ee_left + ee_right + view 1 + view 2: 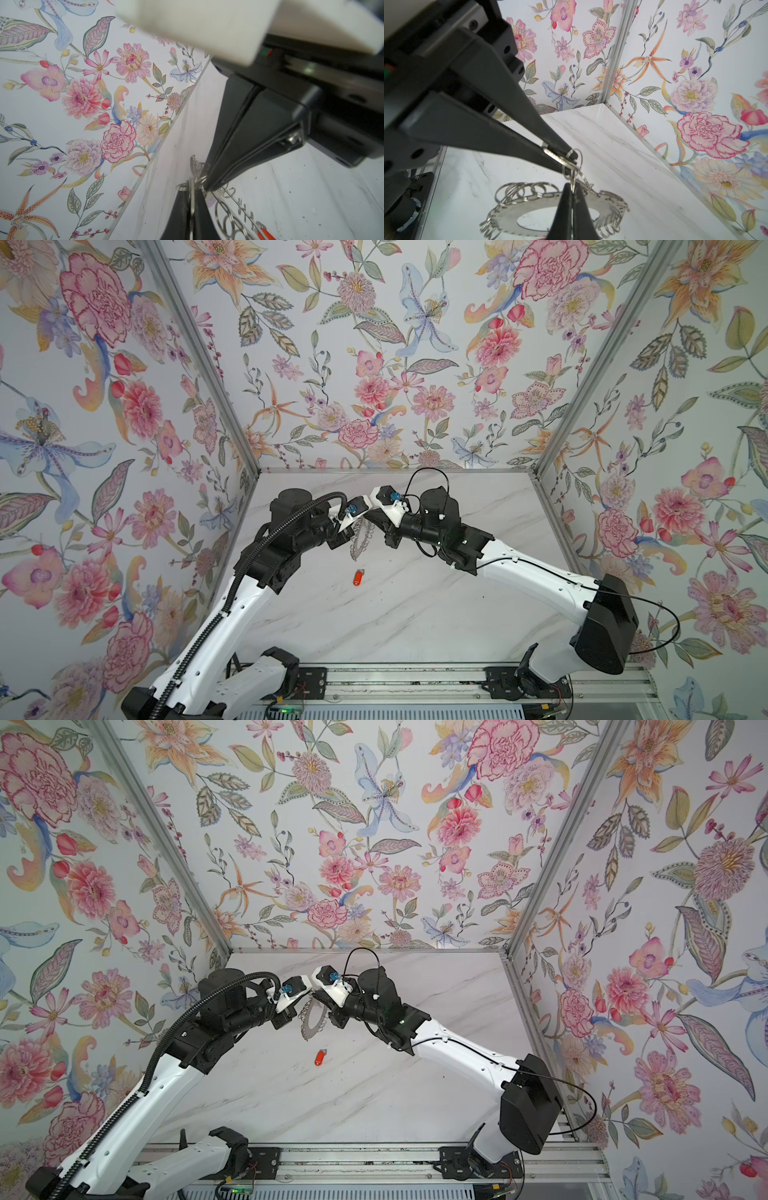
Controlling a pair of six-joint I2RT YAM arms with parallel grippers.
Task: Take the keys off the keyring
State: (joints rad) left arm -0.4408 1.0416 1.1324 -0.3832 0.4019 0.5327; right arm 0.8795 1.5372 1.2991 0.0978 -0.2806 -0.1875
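Both arms meet over the far middle of the marble table (415,614). My left gripper (570,164) is closed to a tight pinch on a silver wire loop (549,151). A small split ring projects just past the fingertips.

My right gripper (572,187) is likewise closed. Its tips nip one wire loop (572,179) on the rim of the keyring (506,214), just beside the left tips.

The keyring is a flat silver disc with a central hole and loops crowded round its edge, and it sits below the two pairs of tips. In both top views the keyring (360,542) appears tilted between my two wrists. I cannot tell whether its lower edge rests on the table.

An orange-red fob (359,577) lies on the table near the keyring, on the side toward my bases, and touches neither it nor my fingers.
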